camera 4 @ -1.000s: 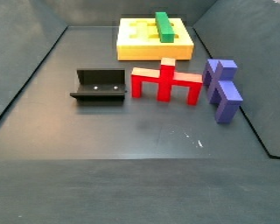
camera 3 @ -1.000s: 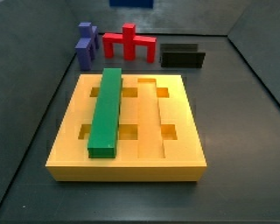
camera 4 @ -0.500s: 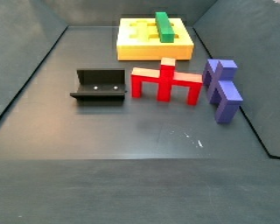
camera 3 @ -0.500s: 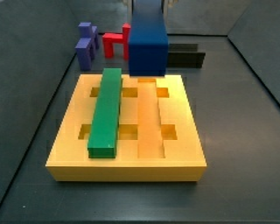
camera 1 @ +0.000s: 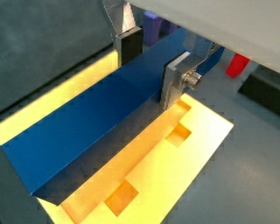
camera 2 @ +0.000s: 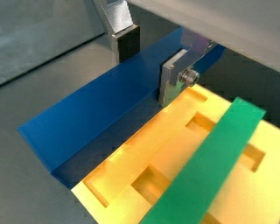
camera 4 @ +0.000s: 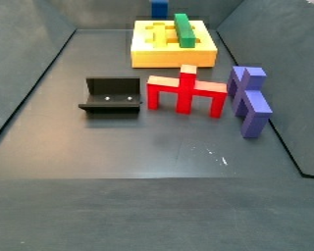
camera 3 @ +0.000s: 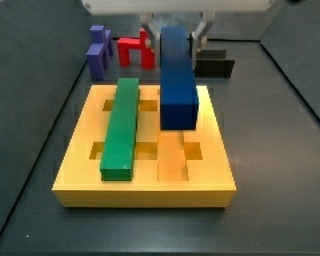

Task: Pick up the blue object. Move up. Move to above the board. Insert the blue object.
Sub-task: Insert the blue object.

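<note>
My gripper (camera 1: 154, 59) clamps the blue bar (camera 3: 178, 80) above the board (camera 3: 83, 160), parallel to the green bar (camera 3: 120, 128), to drop into the free groove.

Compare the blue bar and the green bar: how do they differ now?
The blue object is dark navy; the green bar is green. The blue object is clamped in the gripper above the board, level; the green bar lies flat in a board groove, untouched. Both are long, straight bars of similar width.
</note>
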### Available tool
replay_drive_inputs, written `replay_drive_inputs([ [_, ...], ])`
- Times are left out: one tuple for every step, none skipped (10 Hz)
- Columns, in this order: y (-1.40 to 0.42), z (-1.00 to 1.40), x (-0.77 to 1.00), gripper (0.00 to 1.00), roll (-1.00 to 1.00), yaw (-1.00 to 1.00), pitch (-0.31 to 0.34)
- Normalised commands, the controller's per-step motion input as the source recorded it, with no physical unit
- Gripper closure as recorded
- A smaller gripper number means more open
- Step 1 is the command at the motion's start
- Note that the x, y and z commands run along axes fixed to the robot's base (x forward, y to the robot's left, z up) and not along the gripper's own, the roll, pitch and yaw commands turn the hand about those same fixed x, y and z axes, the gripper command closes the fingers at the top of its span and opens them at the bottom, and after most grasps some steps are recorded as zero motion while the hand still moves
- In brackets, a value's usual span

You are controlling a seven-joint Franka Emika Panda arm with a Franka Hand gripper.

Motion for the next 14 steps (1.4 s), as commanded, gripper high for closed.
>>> replay_drive_inputs([
  [0.0, -0.76, 0.17, 1.0, 0.0, 0.0, 0.0],
  [0.0, -0.71, 0.09, 1.0, 0.02, 0.0, 0.0],
  [-0.09, -0.63, 0.02, 1.0, 0.17, 0.01, 0.0],
  [-0.14, -0.49, 0.03, 1.0, 0.28, 0.03, 0.0],
  [-0.13, -0.49, 0.0, 1.0, 0.29, 0.04, 0.0],
  [-0.11, -0.46, 0.0, 1.0, 0.27, 0.07, 0.0],
  [-0.08, -0.36, 0.0, 1.0, 0.21, 0.13, 0.0],
  [-0.07, -0.23, 0.06, 1.0, 0.15, 0.15, 0.011],
  [-0.09, -0.24, 0.01, 1.0, 0.1, 0.13, 0.0],
  [-0.13, -0.24, 0.04, 1.0, 0.03, 0.09, 0.0],
  [-0.13, -0.26, 0.16, 1.0, 0.01, 0.03, 0.0],
  [-0.04, -0.33, 0.13, 1.0, 0.0, 0.0, 0.0],
  [-0.07, -0.27, 0.09, 1.0, 0.0, 0.0, 0.0],
  [-0.12, -0.23, 0.09, 1.0, 0.0, 0.0, 0.0],
])
